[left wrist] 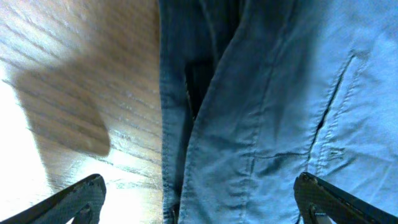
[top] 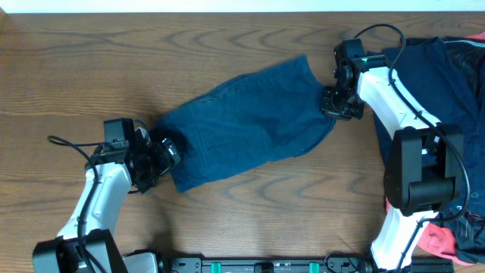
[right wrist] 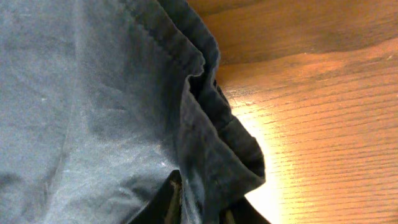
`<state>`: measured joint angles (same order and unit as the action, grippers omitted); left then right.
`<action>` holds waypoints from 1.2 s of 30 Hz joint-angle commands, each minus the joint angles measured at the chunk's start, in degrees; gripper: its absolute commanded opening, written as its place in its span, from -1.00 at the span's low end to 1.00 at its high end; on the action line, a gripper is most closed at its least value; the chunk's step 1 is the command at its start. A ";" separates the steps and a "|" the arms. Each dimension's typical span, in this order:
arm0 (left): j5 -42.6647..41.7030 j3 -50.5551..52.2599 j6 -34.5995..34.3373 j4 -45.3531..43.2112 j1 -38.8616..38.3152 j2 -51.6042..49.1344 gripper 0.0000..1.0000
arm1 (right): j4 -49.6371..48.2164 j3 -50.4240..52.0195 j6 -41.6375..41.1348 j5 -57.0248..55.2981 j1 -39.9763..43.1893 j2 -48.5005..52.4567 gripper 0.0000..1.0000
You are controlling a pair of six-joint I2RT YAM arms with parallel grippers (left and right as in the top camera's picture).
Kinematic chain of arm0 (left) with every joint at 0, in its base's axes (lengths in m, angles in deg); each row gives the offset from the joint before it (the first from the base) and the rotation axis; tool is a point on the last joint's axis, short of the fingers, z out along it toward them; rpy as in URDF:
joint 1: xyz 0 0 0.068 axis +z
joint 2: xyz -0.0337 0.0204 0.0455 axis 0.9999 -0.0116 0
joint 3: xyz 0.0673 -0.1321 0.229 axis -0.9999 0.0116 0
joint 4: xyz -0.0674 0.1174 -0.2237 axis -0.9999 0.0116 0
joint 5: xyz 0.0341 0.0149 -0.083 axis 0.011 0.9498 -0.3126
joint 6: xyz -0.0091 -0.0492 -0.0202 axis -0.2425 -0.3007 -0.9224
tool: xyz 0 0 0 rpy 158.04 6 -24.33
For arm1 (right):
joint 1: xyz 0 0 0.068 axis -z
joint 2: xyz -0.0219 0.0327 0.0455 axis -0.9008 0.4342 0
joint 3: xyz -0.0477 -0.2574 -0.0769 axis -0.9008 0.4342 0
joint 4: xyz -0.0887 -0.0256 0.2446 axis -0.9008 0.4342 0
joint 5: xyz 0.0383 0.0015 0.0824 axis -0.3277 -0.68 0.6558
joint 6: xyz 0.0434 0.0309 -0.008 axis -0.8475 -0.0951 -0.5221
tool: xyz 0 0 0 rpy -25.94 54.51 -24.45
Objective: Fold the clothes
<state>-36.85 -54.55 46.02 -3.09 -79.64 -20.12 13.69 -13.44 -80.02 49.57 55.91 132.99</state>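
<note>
Lower left, left pincer [top: 168, 149] gapes wide over the shorts [top: 250, 121]; right pincer [top: 333, 106] pinches their hem. Grip both layers before lifting.

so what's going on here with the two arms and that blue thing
Two robot arms are working on a pair of navy shorts lying flat across the table. The right gripper seems to pinch a leg hem at one end. The left gripper sits over the waist end, jaws open, gripping nothing. More clothes lie piled beside the right arm.
</note>
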 commanded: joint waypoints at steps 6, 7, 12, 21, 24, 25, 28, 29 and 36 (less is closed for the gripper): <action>-3.80 1.31 0.74 -4.50 -0.66 -5.95 0.96 | 0.00 -1.44 0.37 -0.55 2.47 -9.11 0.03; -4.79 1.31 0.74 -5.81 -1.05 -6.75 0.96 | -0.02 -1.44 1.20 -0.52 2.45 -9.99 0.06; -5.05 1.31 0.50 -11.74 -3.67 -10.69 0.89 | 0.07 -1.44 6.43 -0.09 1.99 -13.25 -0.11; -4.94 0.26 1.84 -6.14 -4.22 -8.81 -0.88 | -0.24 -1.44 18.03 6.99 -0.94 -12.11 -0.89; -4.37 -2.82 4.96 1.16 -4.15 -5.05 -0.88 | -0.44 -1.44 21.40 11.15 -2.82 -11.10 -0.97; -4.37 -4.20 5.46 3.56 -4.15 -3.80 -0.88 | -0.42 -1.42 21.79 11.61 -3.50 -10.86 -0.98; -4.39 -9.40 5.75 10.47 -4.15 0.22 -0.88 | -0.42 -1.40 21.81 13.31 -6.32 -9.38 -0.98; -4.39 -10.88 5.75 12.04 -4.15 1.36 -0.88 | -0.44 -1.40 21.79 13.88 -7.34 -8.83 -0.98; -4.44 -18.97 5.68 17.00 -4.15 6.45 -0.88 | 0.46 -1.40 21.77 16.02 -15.80 -1.53 -0.98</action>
<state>-41.72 -70.86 50.55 12.91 -84.10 -15.05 13.80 -14.34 -59.50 62.53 43.21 128.16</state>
